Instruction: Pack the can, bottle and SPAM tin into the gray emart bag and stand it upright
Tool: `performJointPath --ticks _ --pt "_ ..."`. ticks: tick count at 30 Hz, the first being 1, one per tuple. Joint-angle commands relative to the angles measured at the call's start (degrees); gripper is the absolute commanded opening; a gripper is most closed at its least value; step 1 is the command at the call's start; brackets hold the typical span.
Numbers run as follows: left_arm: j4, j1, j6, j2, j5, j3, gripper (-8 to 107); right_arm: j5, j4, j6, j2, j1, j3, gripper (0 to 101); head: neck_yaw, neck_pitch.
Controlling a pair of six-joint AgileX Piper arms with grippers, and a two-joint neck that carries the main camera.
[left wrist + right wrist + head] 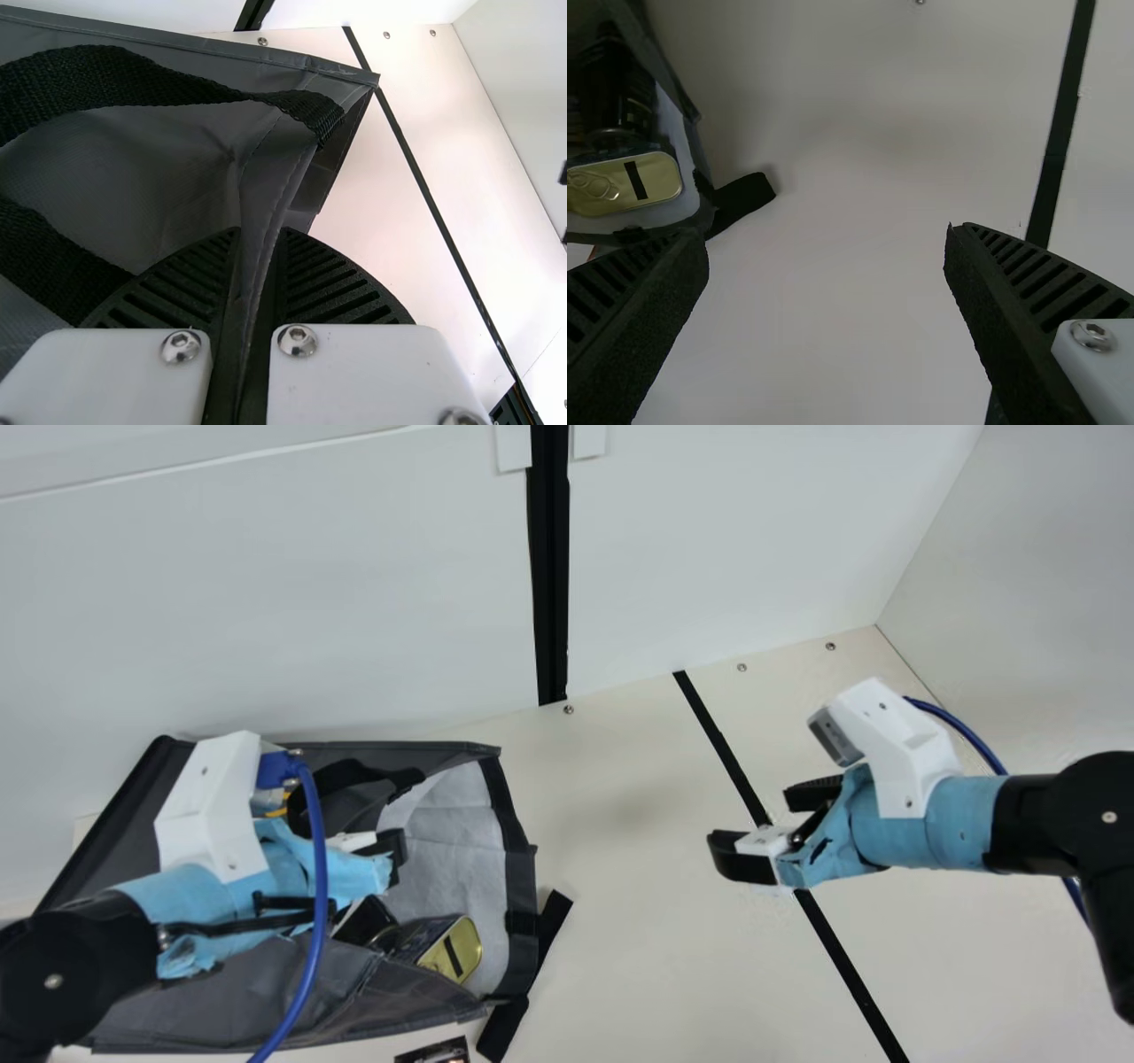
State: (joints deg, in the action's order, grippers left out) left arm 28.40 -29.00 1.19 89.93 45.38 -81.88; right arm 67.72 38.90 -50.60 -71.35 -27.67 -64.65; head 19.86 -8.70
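One left pincer (392, 852) (clamping), one bag (257, 992), one tin (454, 950)

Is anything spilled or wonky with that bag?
Nothing looks spilled, but the bag is tipped on its side, mouth open, with the tin lying near the opening. That looks odd because bags usually stand up, and the tin might slide out.

Cream table (638, 957), black line (721, 744) across it; white walls (266, 620), black strip (551, 567) between panels; screws (741, 667).
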Motion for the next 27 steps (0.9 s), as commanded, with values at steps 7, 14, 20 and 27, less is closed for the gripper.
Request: performJointPath --ticks 7,14,20,27 --pt "0.00 0.00 0.00 0.00 0.00 0.00 -8 -1.65 4.92 -5.52 -3.16 2.76 3.09 95 0.14 -1.30" --pt "0.00 0.00 0.00 0.00 0.00 0.00 -8 -3.74 8.05 -9.45 -6.21 6.03 5.12 95 0.14 -1.30" --pt "0.00 0.00 0.00 0.00 0.00 0.00 -8 -5.42 10.37 -12.36 -9.05 9.20 6.02 95 0.14 -1.30" --pt "0.00 0.00 0.00 0.00 0.00 0.00 -8 -7.35 12.92 -15.25 -12.77 12.95 6.59 95 0.14 -1.30"
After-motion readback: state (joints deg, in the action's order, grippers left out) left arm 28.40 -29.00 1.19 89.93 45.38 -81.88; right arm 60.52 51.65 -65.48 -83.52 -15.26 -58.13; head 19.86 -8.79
